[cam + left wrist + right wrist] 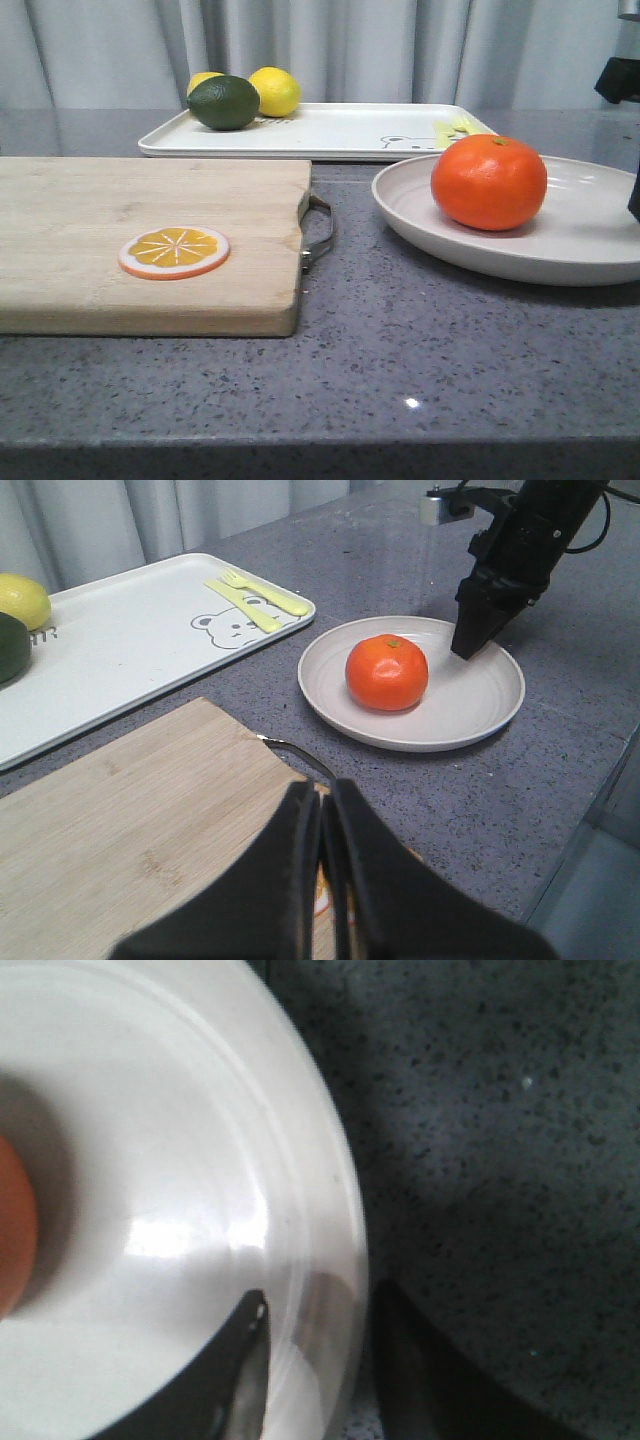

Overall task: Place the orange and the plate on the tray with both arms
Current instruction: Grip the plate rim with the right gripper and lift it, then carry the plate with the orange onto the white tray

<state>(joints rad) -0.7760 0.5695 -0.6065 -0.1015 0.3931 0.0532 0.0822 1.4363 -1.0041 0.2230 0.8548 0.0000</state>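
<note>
The orange (489, 182) sits on the left half of the off-white plate (585, 235), which rests on the grey counter at the right. In the right wrist view, my right gripper (315, 1300) straddles the plate's rim (330, 1210), one finger inside and one outside, closing on it. The left wrist view shows that gripper (468, 648) at the plate's far edge, beside the orange (387, 672). The white tray (350, 135) lies behind, with a bear drawing. My left gripper (322, 790) hangs shut and empty above the cutting board's right end.
A wooden cutting board (90, 230) with a metal handle (320, 230) fills the left and carries an orange slice disc (174, 252). On the tray's left end lie a dark green lime (223, 102) and two lemons (275, 91). Yellow cutlery (255, 598) lies at its right end.
</note>
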